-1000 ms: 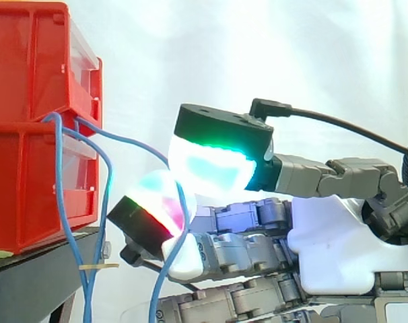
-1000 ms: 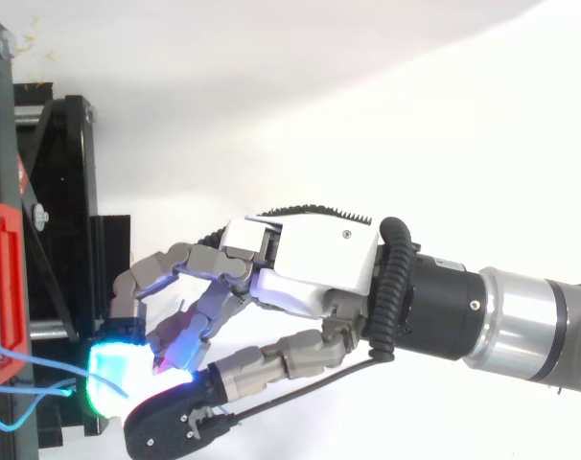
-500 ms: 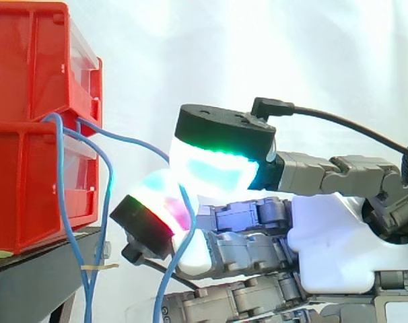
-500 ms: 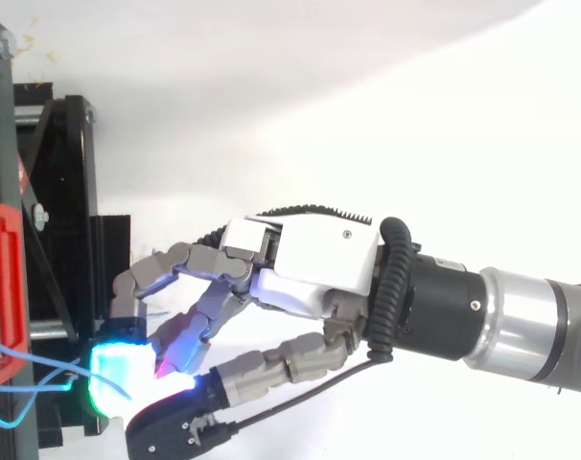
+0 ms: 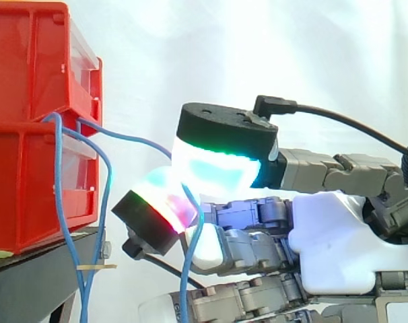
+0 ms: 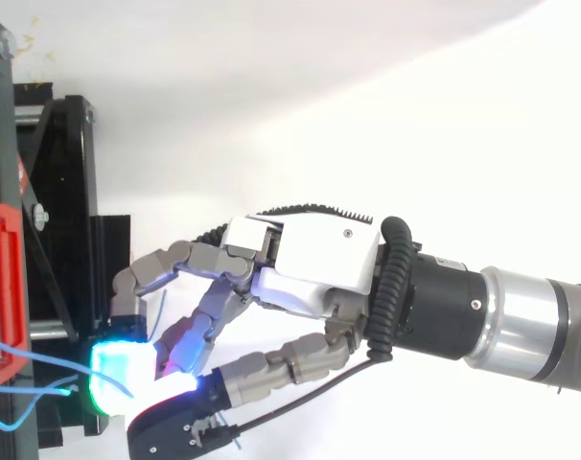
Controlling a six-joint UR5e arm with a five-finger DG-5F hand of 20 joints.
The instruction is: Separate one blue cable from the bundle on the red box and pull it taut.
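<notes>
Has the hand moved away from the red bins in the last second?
No. In the side view the hand, pinching a blue cable, is still about as far from the red bins.

hand [image 6: 310,264]: white palm shell, grey jointed fingers [image 6: 290,356] | pads [image 5: 214,168]: glowing green, cyan, magenta | wrist [image 6: 434,311] black | arm [image 6: 525,321] silver

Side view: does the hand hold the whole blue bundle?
No, the hand pinches one blue cable; the other cables hang beside the red box.
</notes>
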